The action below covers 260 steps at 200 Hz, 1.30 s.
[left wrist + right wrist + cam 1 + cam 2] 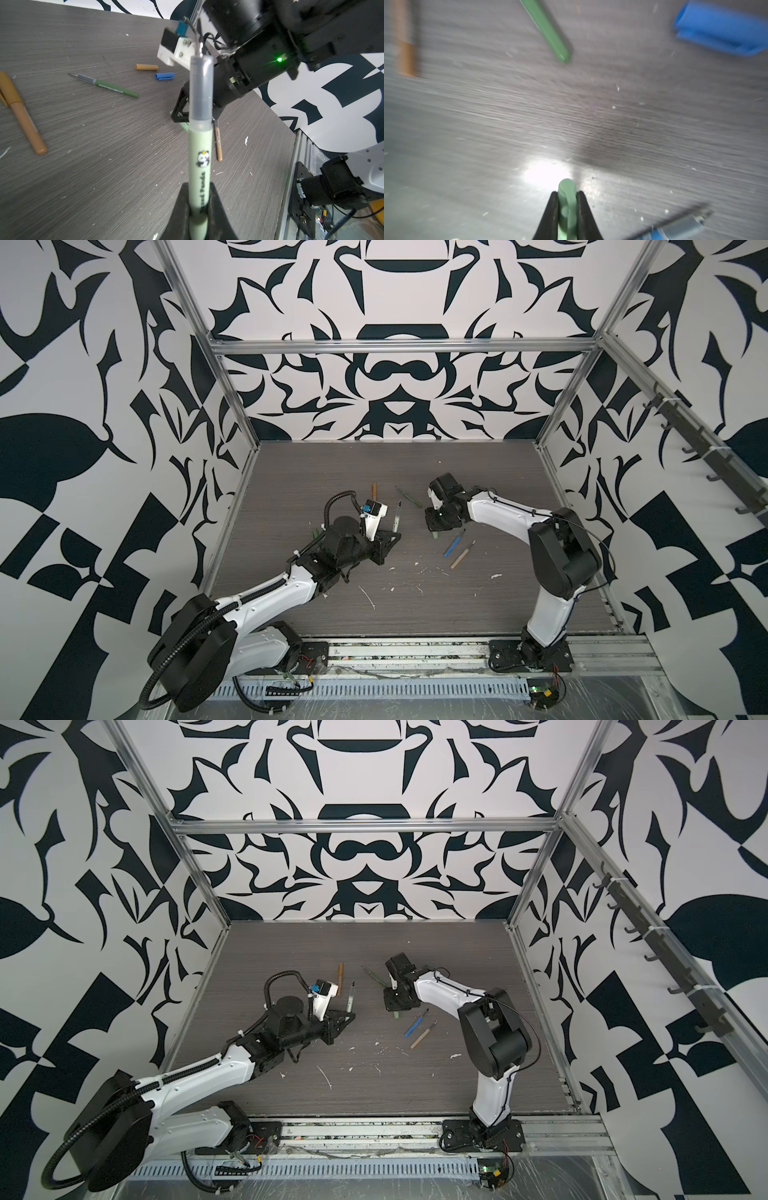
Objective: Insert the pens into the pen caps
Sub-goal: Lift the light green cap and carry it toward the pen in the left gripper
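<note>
The left gripper (pixel 199 188) is clamped tight on the near end of the pale green pen (pixel 200 149). In both top views this pen (pixel 397 516) sits just left of the middle of the table (pixel 311 472), its dark tip pointing toward the far wall. The right gripper (pixel 568 195) is closed as well, its 2 black fingers pinching the light green cap (pixel 566 187). The wrist picture is blurred, so whether the cap touches the wood cannot be told. In a top view the cap (pixel 397 1015) pokes out on the near side of that gripper, right of the held pen and apart from it. The dark green pen (pixel 408 496) lies uncapped on the table between the 2 grippers, toward the far side. The ochre-brown pen (pixel 374 492) lies left of it, beyond the left gripper, and appears to have a cap on. Near and right of the right gripper, the blue pen (pixel 454 543) and the tan pen (pixel 462 554) lie side by side, tips pointing far. In the left wrist view a tan cap (pixel 146 67) and a blue cap (pixel 164 76) lie loose, just beside each other, beyond the dark green pen.
</note>
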{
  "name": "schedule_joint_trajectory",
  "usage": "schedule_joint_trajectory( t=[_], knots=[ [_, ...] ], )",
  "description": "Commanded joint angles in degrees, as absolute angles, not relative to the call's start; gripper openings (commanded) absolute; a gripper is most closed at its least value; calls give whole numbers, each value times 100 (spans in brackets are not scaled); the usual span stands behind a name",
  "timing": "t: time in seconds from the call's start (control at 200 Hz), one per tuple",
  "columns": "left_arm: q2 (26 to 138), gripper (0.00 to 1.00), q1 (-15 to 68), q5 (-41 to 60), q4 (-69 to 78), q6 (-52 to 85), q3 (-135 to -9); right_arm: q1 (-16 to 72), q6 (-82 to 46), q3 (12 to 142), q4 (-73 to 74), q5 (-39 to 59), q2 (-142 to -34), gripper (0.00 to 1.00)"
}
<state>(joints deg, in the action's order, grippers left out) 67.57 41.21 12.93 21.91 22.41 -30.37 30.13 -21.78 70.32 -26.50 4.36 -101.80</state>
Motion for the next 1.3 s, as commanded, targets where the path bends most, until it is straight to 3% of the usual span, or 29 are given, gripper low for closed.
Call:
schedule_joint_trajectory(
  t=[0.0, 0.2, 0.53, 1.295],
  knots=[
    [6728, 0, 4101, 1263, 2621, 2286, -3017, 3127, -2311, 6894, -1862, 578, -9271, 14],
    [6816, 0, 4100, 1257, 2693, 2256, -3002, 3401, -2343, 6435, -564, 478, -8167, 12],
    [6981, 0, 4105, 1344, 3969, 2223, -2566, 3709, -2671, 5975, 1511, 382, -7317, 11],
    [7005, 0, 4109, 1564, 3683, 2202, -2742, 4120, -3085, 6120, 1811, 780, -7674, 10]
  ],
)
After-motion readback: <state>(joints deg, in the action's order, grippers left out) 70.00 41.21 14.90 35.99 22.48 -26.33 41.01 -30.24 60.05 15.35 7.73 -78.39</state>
